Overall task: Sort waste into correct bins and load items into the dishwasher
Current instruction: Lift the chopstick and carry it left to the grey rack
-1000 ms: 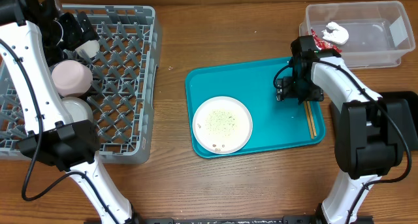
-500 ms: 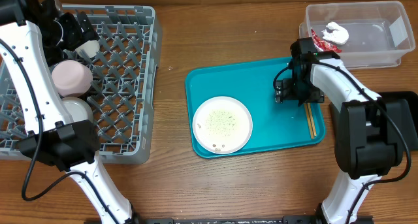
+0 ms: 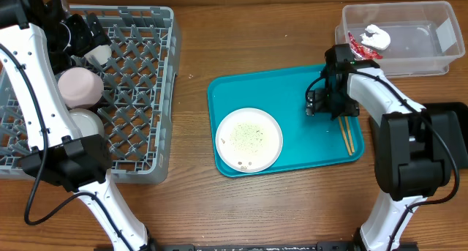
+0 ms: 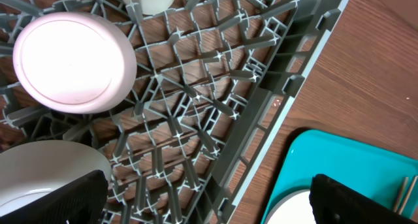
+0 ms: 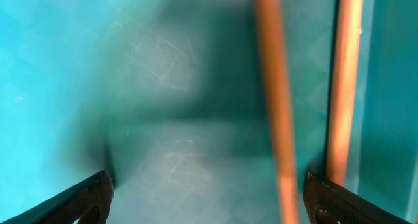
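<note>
While neither arm holds anything, both grippers show jaws spread wide.

Left gripper (image 4: 209, 208): over the far-left part of the dish rack (image 3: 139, 90), which fills the far-left corner of the tabletop (image 3: 190, 207). Its fingers (image 4: 59, 201) are well apart and touch nothing that can be seen.

Rack contents, along its left side:
- A small white cup (image 3: 99, 55) sits near the far wall.
- A pale pinkish bowl (image 3: 79, 87) is turned base-up just beside the cup.
- A small white bowl (image 3: 86, 124) sits nearer the front wall. Which way up it stands cannot be told.

Right gripper (image 5: 208, 208): low over the teal tray (image 3: 292, 90) at mid-tabletop, close to the tray's right edge. The wrist view shows its fingertips (image 5: 81, 201) parted. The chopsticks (image 3: 347, 136) lie flat on the tray along that edge. One stick runs between the fingertips and the other lies just beside the right fingertip. Neither stick is pinched. The view is blurred, so contact with the tray surface cannot be confirmed.

Large white plate (image 3: 249, 139): at the tray's near-left corner, carrying loose food crumbs (image 3: 247, 136).

Clear tub (image 3: 409, 66): far-right corner of the tabletop. A crumpled white tissue (image 3: 376, 36) lies inside at its left end. The red wrapper (image 3: 358, 47) sits at the tub's left wall, partly hidden by the right arm. Whether it is wholly inside cannot be told.
</note>
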Robot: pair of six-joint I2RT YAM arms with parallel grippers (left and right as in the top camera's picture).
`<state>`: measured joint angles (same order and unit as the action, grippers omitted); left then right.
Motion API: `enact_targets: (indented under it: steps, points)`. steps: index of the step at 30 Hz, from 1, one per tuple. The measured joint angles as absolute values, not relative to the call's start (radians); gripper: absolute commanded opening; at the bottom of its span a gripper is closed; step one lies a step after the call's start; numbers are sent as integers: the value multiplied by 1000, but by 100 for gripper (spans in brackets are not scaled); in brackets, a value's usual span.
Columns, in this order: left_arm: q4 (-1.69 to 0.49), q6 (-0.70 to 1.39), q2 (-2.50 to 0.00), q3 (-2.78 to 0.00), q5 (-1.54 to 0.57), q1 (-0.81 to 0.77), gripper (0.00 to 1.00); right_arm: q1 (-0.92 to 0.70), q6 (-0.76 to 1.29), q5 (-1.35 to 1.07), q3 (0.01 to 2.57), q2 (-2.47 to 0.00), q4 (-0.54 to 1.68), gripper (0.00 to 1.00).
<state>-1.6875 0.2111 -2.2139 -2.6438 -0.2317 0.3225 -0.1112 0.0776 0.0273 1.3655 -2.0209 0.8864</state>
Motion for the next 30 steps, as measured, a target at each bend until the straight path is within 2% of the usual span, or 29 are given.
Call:
enact_targets:
  steps: [1, 3, 4, 6, 11, 14, 20, 27, 30]
  points:
    - [-1687, 211, -2214, -2644, -232, 323, 100, -111, 78, 27, 1363, -2020, 883, 95]
    - [-1687, 211, -2214, -2644, -232, 323, 100, -111, 78, 28, 1357, -2017, 873, 86]
    - [-1687, 211, -2214, -2644, -231, 323, 100, -111, 77, 29, 1356, -2017, 873, 77]
    - [-1687, 211, -2214, -2644, -232, 323, 100, -111, 75, 29, 1356, -2017, 875, 50]
    - [-1687, 211, -2214, -2644, -231, 323, 100, -111, 73, 29, 1354, -2016, 881, 16]
    - [-1687, 211, -2214, -2644, -232, 323, 100, -111, 82, 25, 1356, -2015, 900, 4]
    - [-1687, 211, -2214, -2644, -232, 323, 100, -111, 112, 12, 1444, -2029, 1048, 4]
    - [-1688, 211, -2214, -2644, -232, 323, 100, -113, 128, -125, 1776, -2036, 1241, 4]
    - [-1687, 211, -2214, -2644, -232, 323, 100, -119, 141, -213, 1857, -2036, 1258, 4]
